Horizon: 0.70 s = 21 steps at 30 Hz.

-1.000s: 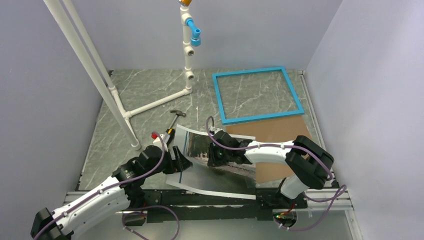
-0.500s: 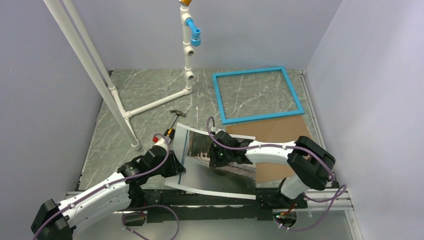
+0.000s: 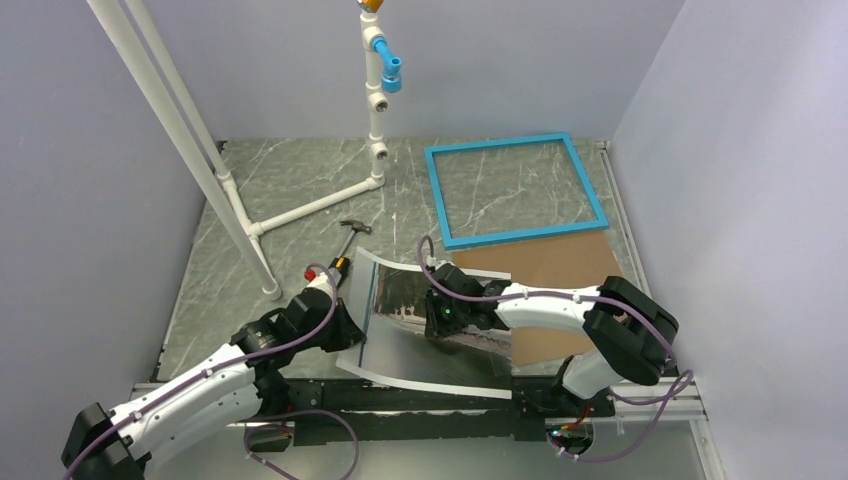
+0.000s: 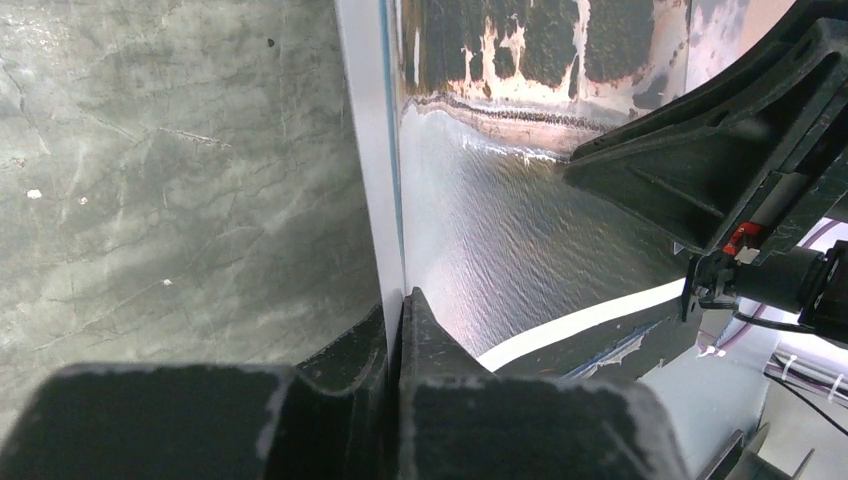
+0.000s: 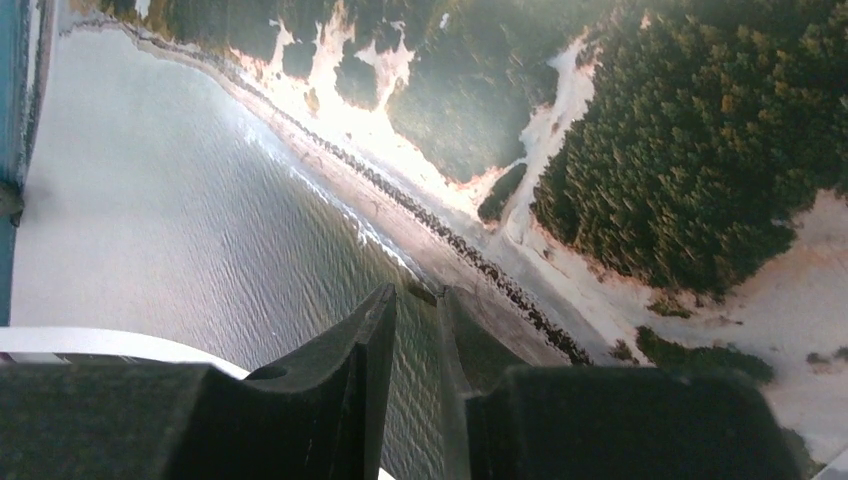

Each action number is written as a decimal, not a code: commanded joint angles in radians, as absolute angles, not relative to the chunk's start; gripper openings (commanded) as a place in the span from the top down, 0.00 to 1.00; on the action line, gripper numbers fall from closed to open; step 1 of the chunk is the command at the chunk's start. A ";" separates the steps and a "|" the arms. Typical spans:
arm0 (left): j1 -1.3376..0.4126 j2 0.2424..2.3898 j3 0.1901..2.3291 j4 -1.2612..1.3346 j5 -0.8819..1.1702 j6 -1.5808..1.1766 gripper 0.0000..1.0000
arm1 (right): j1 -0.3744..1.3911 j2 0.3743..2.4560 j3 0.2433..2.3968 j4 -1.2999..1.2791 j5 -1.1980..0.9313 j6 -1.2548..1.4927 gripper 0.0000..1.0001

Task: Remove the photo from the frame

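Lying curled on the grey-green marbled bench (image 3: 300,165) between lilac walls (image 3: 60,200), the photo (image 3: 430,352) sits nearside, the frame (image 3: 525,231) far right. Wide 1 second ago, left jaws now pinch its edge; right jaws slightly apart.

Hammer (image 3: 348,243) and pipe stand (image 3: 318,205) just beyond left hand (image 3: 358,338)

Left hand (image 4: 397,305) clamped, right hand (image 5: 417,296) seemingly ajar
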<state>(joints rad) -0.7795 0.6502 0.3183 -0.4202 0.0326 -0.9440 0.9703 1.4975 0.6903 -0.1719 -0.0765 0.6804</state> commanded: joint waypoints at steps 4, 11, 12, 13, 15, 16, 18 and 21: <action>-0.777 0.564 0.382 -0.482 0.036 -0.902 1.00 | 0.972 1.417 0.668 -0.268 -0.024 0.666 0.76; -0.776 0.532 0.682 -0.802 0.032 -0.784 1.00 | 0.972 1.226 0.733 -0.426 0.088 0.678 0.78; -0.776 0.537 0.746 -0.860 0.010 -0.769 1.00 | 0.971 1.195 0.751 -0.465 0.128 0.685 0.81; -0.776 0.540 0.809 -0.909 0.004 -0.745 1.00 | 0.971 1.160 0.771 -0.504 0.177 0.694 0.85; -0.775 0.552 0.932 -0.975 -0.025 -0.712 1.00 | 0.969 1.096 0.810 -0.589 0.266 0.715 0.91; -0.775 0.563 0.987 -0.997 -0.032 -0.698 1.00 | 0.967 1.064 0.836 -0.624 0.307 0.723 0.93; -0.776 0.600 1.113 -1.051 -0.044 -0.696 1.00 | 0.964 0.999 0.869 -0.681 0.366 0.729 0.95; -0.775 0.663 1.287 -1.057 -0.030 -0.680 1.00 | 0.962 0.909 0.914 -0.751 0.442 0.735 0.97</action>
